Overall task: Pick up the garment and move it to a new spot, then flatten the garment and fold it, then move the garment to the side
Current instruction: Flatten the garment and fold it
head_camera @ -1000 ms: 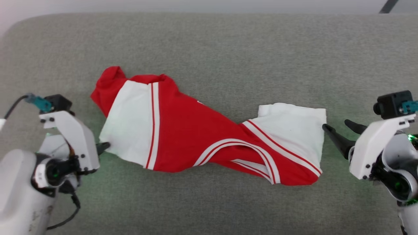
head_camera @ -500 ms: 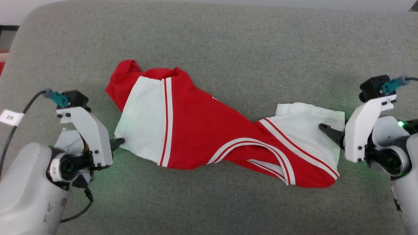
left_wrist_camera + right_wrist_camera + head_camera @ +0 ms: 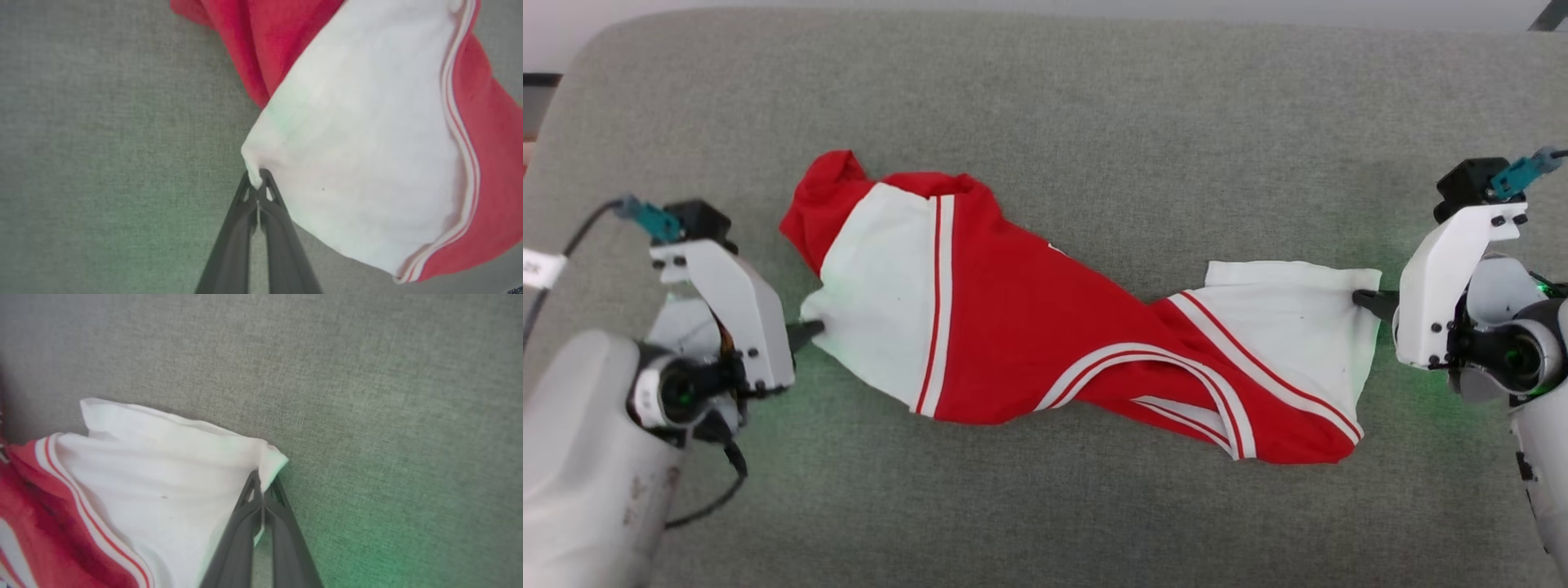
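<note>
left gripper (image 3: 257,185): clenched on the outer corner of the left sleeve (image 3: 874,286), with a nub of white cloth squeezed between its tips.
shirt (image 3: 1021,327): lies twisted and rumpled across the middle of the grey cushion (image 3: 1045,98), strung between the two grippers with a sleeve at each end.
right gripper (image 3: 261,486): clamped on the far corner of the right sleeve (image 3: 1282,318), right at the hem.
handling: judged light, soft and limp. It should sag between holds and is not fragile, though thin knit may slide out of a small pinch.
where to hold: the sleeve corners, as now, suit lifting and spreading. Both bites look shallow, so an even pull seems wise.
count: one shirt, two white sleeves, two grippers, one cushion.
</note>
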